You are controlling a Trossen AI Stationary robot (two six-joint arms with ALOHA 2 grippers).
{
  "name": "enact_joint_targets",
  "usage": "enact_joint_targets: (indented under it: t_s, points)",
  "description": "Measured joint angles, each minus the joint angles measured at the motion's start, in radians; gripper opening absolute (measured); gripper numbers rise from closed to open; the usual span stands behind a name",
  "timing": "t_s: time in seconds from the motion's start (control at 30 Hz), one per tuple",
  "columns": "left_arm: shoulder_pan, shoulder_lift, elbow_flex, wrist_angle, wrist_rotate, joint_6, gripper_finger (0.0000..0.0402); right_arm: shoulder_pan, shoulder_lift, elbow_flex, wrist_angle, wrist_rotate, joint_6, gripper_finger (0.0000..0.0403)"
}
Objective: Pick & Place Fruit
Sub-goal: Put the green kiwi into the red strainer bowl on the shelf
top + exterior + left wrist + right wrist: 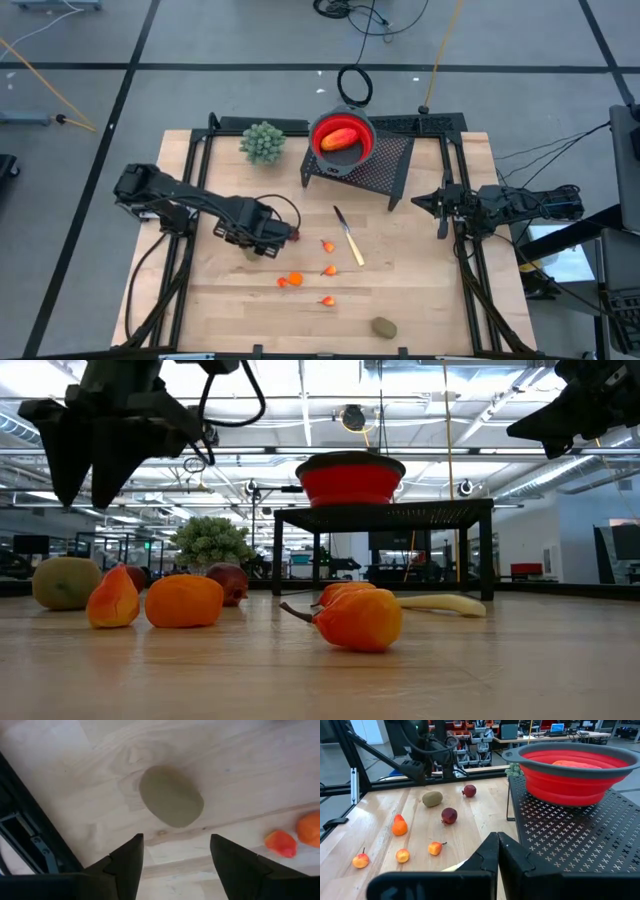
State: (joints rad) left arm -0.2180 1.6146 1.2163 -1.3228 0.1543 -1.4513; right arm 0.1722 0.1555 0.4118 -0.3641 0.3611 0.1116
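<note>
- Left gripper point(174, 855), matte dark fingers spread apart and holding nothing, hangs over the brownish-green, dull-skinned oval fruit point(171, 796).
- That oval lies free on the pale wooden table point(240, 760), its long axis slanting across the grain.
- Right gripper point(497, 851) is closed and empty, beside the black perforated metal stand point(580, 835).

Pale wood table point(420, 300) (visible grain); matt brownish-green oval point(171, 796); perforated metal rack point(580, 837)

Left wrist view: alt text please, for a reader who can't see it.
The left gripper, fingers spread, hovers over a brownish-green oval fruit lying on the wooden table. Two small orange-red fruit pieces lie off to one side.
</note>
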Motion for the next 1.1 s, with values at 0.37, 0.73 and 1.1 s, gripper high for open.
enact_joint_targets:
  t_s: [0.37, 0.73, 1.1]
  points:
    - [-0.005, -0.084, -0.050, 0.048, -0.084, -0.114, 0.0222, 0.000, 0.000, 0.000, 0.000, 0.000, 0.000, 0.0000]
    - [-0.071, -0.300, -0.289, 0.328, -0.153, -0.462, 0.0230, 0.000, 0.000, 0.000, 0.000, 0.000, 0.000, 0.0000]
    - [-0.088, -0.294, -0.328, 0.346, -0.156, -0.551, 0.0238, 0.000, 0.000, 0.000, 0.000, 0.000, 0.000, 0.0000]
